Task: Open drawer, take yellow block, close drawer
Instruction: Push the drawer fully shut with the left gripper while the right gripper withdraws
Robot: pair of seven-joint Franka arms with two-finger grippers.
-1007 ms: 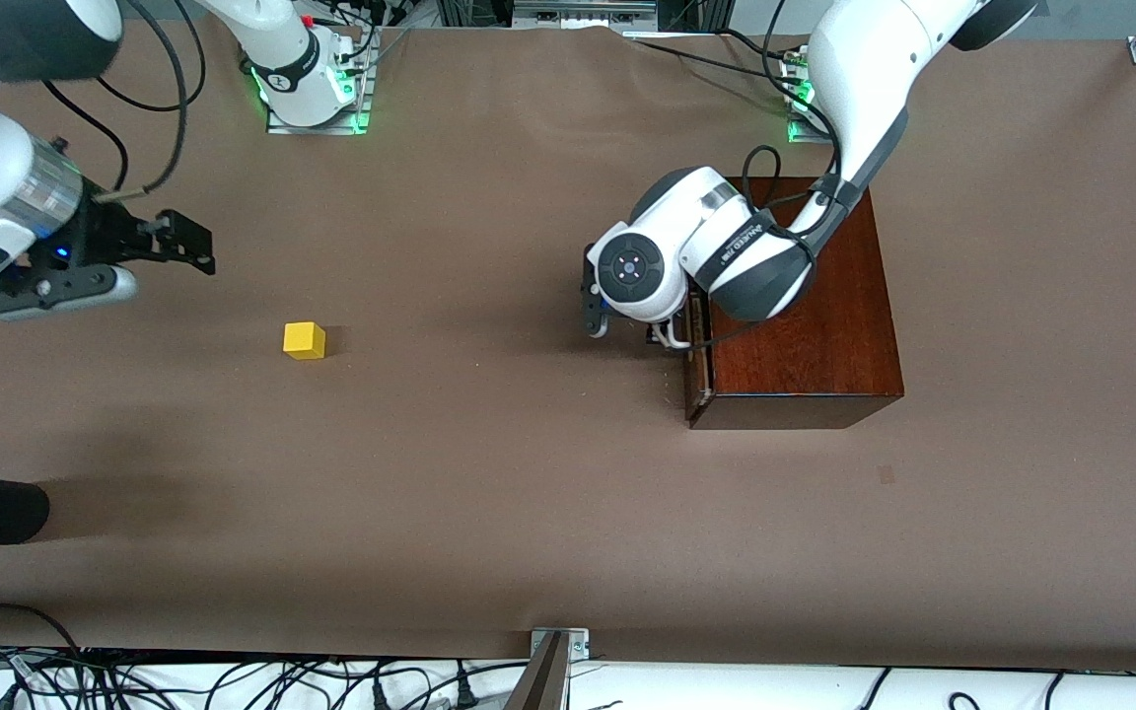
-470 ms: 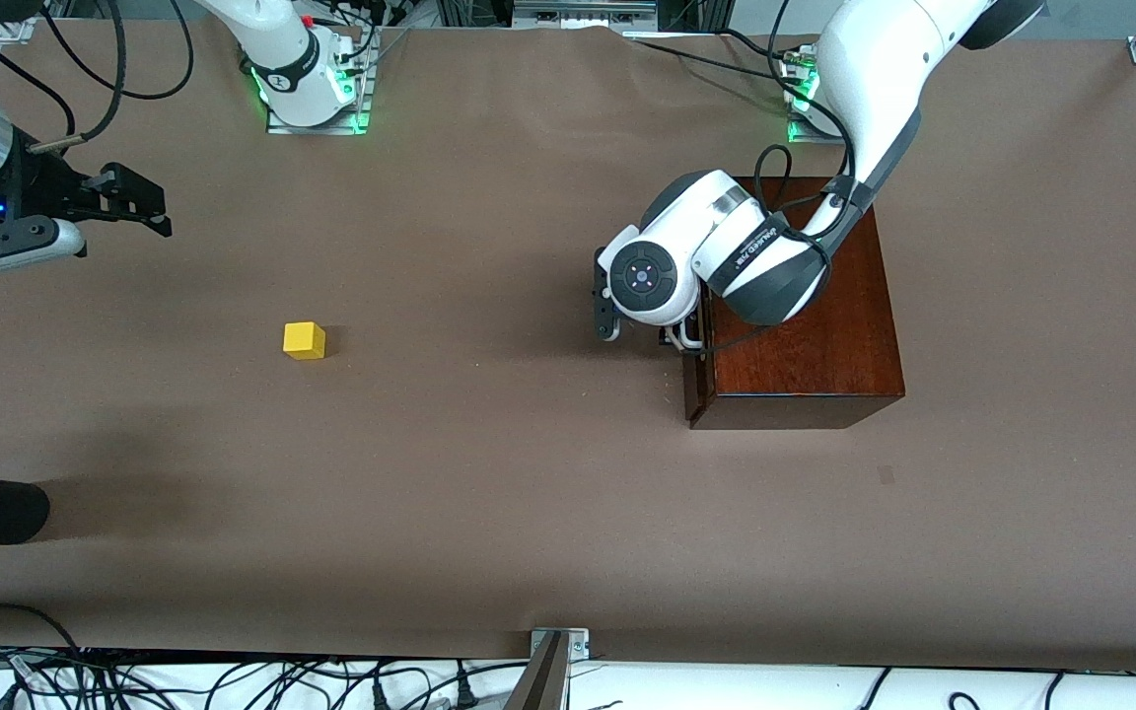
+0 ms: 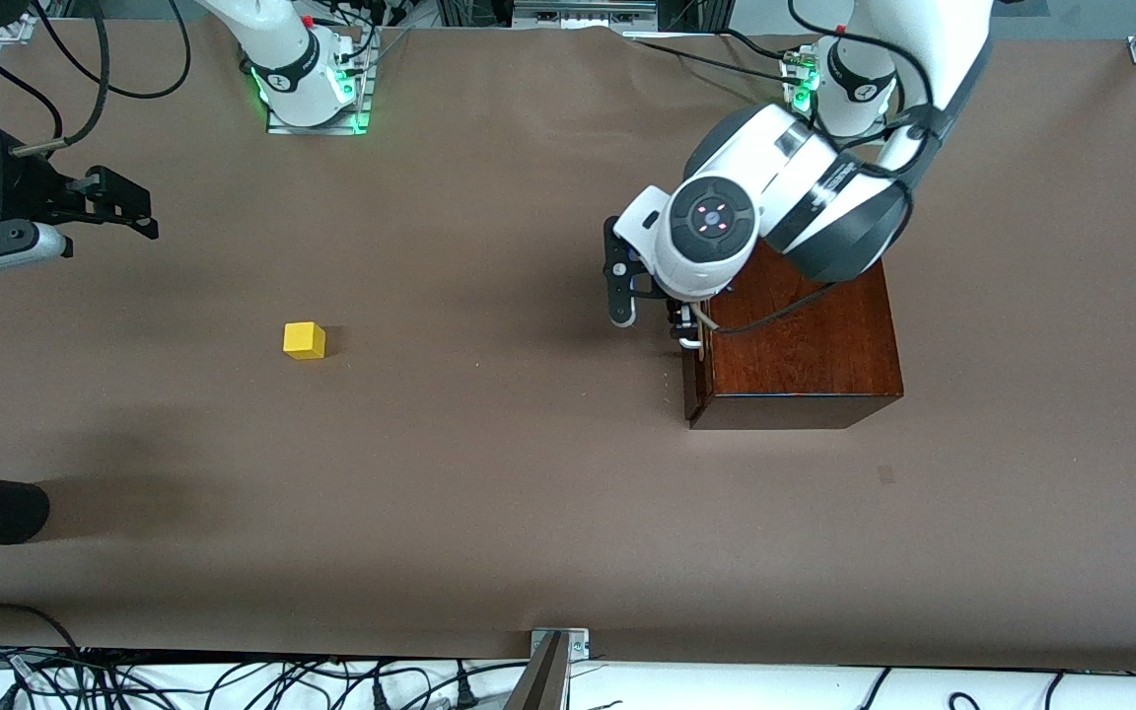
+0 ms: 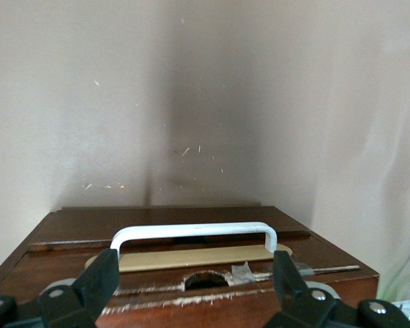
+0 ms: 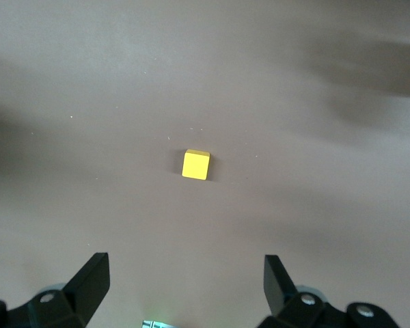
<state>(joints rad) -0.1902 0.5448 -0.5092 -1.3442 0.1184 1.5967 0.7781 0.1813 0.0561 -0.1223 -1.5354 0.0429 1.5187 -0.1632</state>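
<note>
Left hand [image 4: 195, 273] gapes before the drawer [image 4: 191, 256] handle; released right hand [image 5: 184, 283] over yellow block [image 5: 196, 165].

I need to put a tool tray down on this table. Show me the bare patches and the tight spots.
Widest bare stretch: between the yellow block and the wooden box, running down to the front-camera edge. Also bare: the table from the box to the left arm's end. Crowded: in front of the drawer, where the open left end effector hangs by the handle. The open right end effector waits above the block's end.
</note>
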